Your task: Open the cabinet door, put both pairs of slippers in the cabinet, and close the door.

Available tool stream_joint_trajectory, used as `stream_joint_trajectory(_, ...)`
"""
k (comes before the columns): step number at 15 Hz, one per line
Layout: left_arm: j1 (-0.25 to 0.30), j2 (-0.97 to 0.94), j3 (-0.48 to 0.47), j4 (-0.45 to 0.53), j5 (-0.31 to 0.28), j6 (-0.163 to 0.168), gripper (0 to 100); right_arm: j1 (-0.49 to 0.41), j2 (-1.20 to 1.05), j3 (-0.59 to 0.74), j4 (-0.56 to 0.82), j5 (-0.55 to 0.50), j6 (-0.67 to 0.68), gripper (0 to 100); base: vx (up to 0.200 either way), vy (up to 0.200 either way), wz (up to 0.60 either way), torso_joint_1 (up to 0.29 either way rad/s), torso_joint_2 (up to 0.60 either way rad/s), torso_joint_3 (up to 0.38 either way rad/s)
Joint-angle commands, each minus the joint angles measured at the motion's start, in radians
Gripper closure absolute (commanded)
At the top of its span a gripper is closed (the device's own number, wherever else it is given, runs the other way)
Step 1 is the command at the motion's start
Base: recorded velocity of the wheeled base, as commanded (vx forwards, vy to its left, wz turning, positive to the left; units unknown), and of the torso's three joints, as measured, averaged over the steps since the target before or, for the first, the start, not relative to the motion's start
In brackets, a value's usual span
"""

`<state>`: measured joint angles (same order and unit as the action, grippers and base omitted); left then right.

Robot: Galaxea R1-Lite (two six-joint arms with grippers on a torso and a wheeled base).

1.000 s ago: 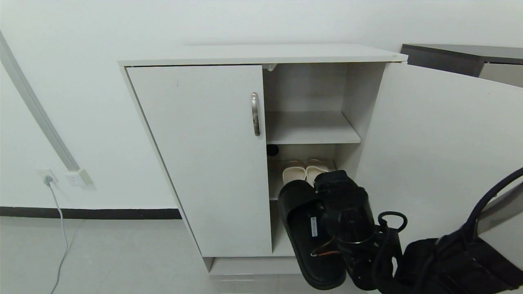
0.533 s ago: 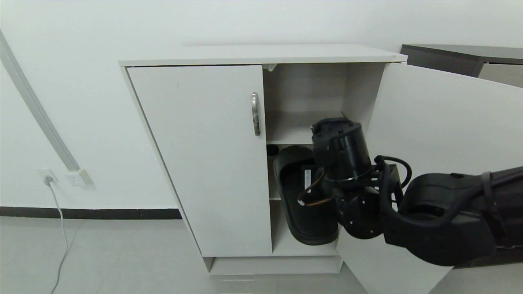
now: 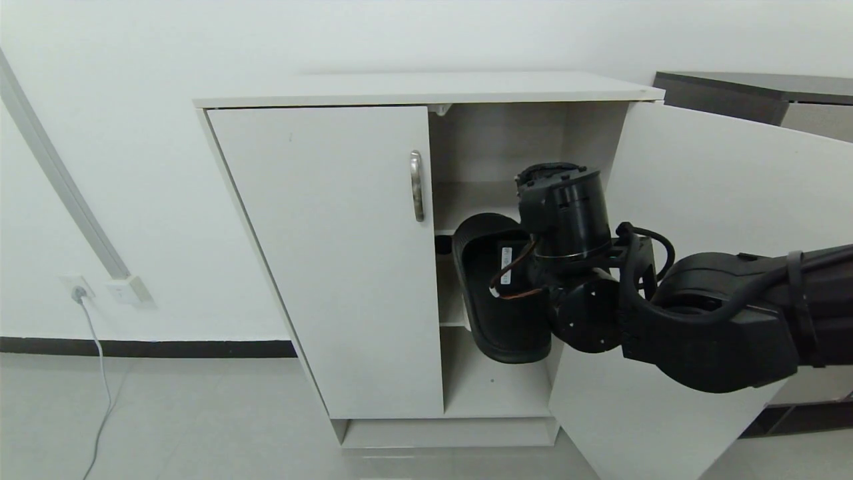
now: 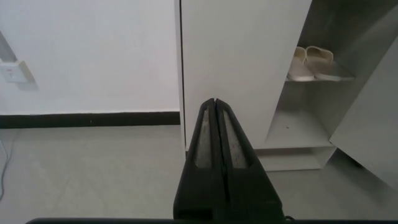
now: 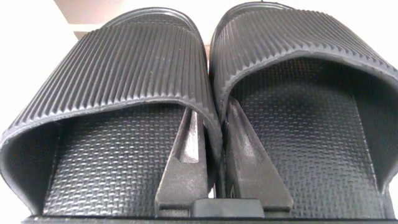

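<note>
The white cabinet point(image 3: 320, 253) stands against the wall, its left door shut and its right door point(image 3: 700, 220) swung wide. My right gripper point(image 5: 214, 162) is shut on the pair of black slippers point(image 3: 496, 293), pinching their two inner strap edges together. The black slippers point(image 5: 143, 99) hang footbed-side toward me at the open compartment, level with the middle shelf. A pair of white slippers point(image 4: 314, 62) rests on that middle shelf. My left gripper point(image 4: 214, 109) is shut with nothing in it, low over the floor, pointing at the cabinet's left door.
The left door carries a metal handle point(image 3: 416, 185). The cabinet's bottom shelf point(image 3: 486, 387) is bare. A wall socket with a hanging cable point(image 3: 78, 292) is at the far left, and dark furniture point(image 3: 753, 93) stands behind the open door. Open floor point(image 3: 200, 427) lies before the cabinet.
My right arm has lifted the black slippers from near the floor up and into the cabinet opening. They now cover the white slippers in the head view.
</note>
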<state>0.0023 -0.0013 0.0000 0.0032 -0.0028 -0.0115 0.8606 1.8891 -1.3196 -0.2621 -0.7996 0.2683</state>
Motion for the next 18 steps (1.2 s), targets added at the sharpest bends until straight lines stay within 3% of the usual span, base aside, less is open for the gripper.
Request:
stream_joint_trajectory(1, 0.001, 0.001, 0.000, 0.001, 0.000, -0.001, 100, 0.000, 0.008, 0.000, -0.002, 0.000, 0.000, 100, 0.200, 0.000, 0.00, 0.002, 0.00, 0.002)
stream_joint_trajectory(10, 0.001, 0.001, 0.000, 0.000, -0.002, -0.001, 100, -0.014, 0.028, -0.010, -0.003, -0.001, 0.002, 100, 0.200, 0.000, 0.00, 0.001, 0.00, 0.003)
stream_joint_trajectory(18, 0.001, 0.001, 0.000, 0.000, -0.002, 0.001, 100, -0.032, 0.096, -0.096, -0.002, -0.003, -0.001, 100, 0.000, 0.000, 0.00, 0.000, 0.00, 0.000)
